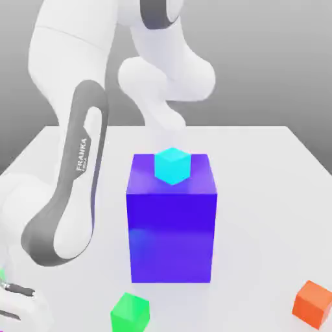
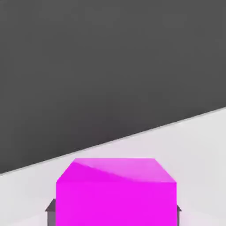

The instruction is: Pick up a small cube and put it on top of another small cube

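The magenta cube sits nearest the hand camera, pinched between the dark fingertips of the gripper, whose pads show at both lower corners of the cube; it appears to rest low against the pale counter. In the exterior view the arm bends down toward about seven o'clock, where the hand's white housing shows at the frame's lower corner. Beside it, near six o'clock, lies a green cube; an orange cube sits at roughly four o'clock; at the centre stands a large blue block with a small cyan cube on its top face. The grip looks just made, so the step in hand is probably the lift. To do it well, I would raise the cube straight up before moving sideways, so it neither drags on the counter nor twists between the pads. The green cube looks the closest target; the carry should clear its top, square the faces, descend slowly, and release only once the magenta cube rests flat.
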Motion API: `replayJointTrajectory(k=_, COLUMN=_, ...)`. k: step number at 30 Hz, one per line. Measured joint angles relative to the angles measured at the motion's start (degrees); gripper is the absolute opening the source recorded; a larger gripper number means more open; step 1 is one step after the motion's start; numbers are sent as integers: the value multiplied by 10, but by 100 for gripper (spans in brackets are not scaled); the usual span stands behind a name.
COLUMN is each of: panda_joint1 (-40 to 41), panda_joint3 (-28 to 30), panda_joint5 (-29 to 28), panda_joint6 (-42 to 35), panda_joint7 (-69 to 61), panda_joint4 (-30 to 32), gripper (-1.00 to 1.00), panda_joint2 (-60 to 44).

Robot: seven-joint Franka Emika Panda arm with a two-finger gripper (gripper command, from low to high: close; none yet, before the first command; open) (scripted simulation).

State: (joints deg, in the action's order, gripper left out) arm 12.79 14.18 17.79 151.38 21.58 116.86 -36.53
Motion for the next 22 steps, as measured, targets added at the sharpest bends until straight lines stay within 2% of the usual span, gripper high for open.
replayJointTrajectory(k=4, panda_joint1=-22, panda_joint3=24, panda_joint5=-29, panda_joint6=-49, panda_joint7=21, panda_joint4=22, gripper=-100, panda_joint2=72)
replayJointTrajectory(k=9, panda_joint1=-99, panda_joint3=15, panda_joint5=-65, panda_joint6=-48, panda_joint7=69, panda_joint4=116, gripper=-100, panda_joint2=166)
replayJointTrajectory(k=14, panda_joint1=-171, panda_joint3=-9, panda_joint5=-129, panda_joint6=-33, panda_joint7=138, panda_joint4=219, gripper=-100, panda_joint2=266)
replayJointTrajectory(k=18, panda_joint1=-174, panda_joint3=-29, panda_joint5=-111, panda_joint6=30, panda_joint7=128, panda_joint4=233, gripper=-100, panda_joint2=219)
replayJointTrajectory(k=19, panda_joint1=-170, panda_joint3=-35, panda_joint5=-102, panda_joint6=48, panda_joint7=122, panda_joint4=232, gripper=100, panda_joint2=200)
replayJointTrajectory(k=22, panda_joint1=-170, panda_joint3=-35, panda_joint5=-102, panda_joint6=48, panda_joint7=122, panda_joint4=232, gripper=100, panda_joint2=200)
